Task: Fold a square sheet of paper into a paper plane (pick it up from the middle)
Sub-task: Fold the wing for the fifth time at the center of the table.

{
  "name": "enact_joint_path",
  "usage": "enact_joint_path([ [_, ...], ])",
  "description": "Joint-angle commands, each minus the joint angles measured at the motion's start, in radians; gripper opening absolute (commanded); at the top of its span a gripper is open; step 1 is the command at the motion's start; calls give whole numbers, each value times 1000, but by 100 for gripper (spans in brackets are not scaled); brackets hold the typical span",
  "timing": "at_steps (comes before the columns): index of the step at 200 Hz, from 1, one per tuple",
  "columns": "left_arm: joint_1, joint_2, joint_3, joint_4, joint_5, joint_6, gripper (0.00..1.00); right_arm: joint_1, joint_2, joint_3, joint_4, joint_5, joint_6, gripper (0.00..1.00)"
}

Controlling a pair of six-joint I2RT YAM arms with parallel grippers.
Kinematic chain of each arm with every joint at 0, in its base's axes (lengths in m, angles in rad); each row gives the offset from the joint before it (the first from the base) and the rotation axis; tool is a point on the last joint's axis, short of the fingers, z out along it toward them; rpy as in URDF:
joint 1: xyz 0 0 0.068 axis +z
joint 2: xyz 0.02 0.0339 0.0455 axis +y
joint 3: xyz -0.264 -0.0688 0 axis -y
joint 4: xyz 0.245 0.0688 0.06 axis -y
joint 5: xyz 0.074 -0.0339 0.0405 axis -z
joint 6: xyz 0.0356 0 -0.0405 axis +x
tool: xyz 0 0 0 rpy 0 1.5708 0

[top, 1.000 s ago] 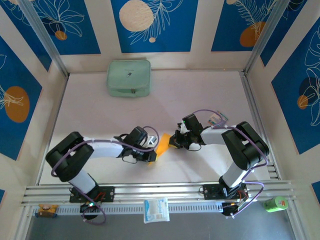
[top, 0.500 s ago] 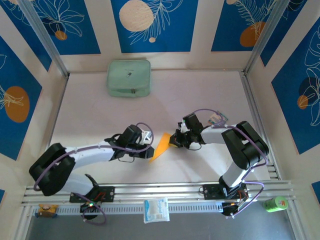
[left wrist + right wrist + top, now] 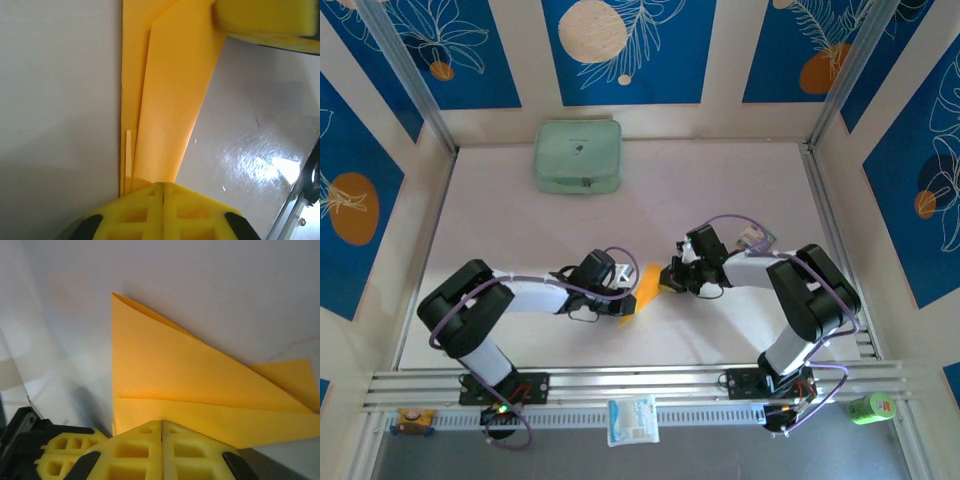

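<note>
My left gripper (image 3: 622,303), jaws closed, is back on the near end of the paper plane (image 3: 646,287) lying on the surface (image 3: 720,190), my closed right gripper (image 3: 669,279) pressing its other end; I judge creasing resumes.

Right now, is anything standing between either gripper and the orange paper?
Nothing visible does. The left gripper and the right gripper are each clamped directly on the folded orange paper, at opposite ends.
</note>
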Motion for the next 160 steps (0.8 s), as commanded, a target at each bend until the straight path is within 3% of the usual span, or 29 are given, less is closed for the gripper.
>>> enact_joint_path([
  [1,5,15,-40,-44,-35,-25,0,44,-62,12,-17,11,-12,7],
  [65,4,11,-42,-40,-40,-35,0,176,30,-28,66,24,56,7],
  [160,4,35,-42,-36,-22,-39,0,23,44,-24,53,-2,-1,7],
])
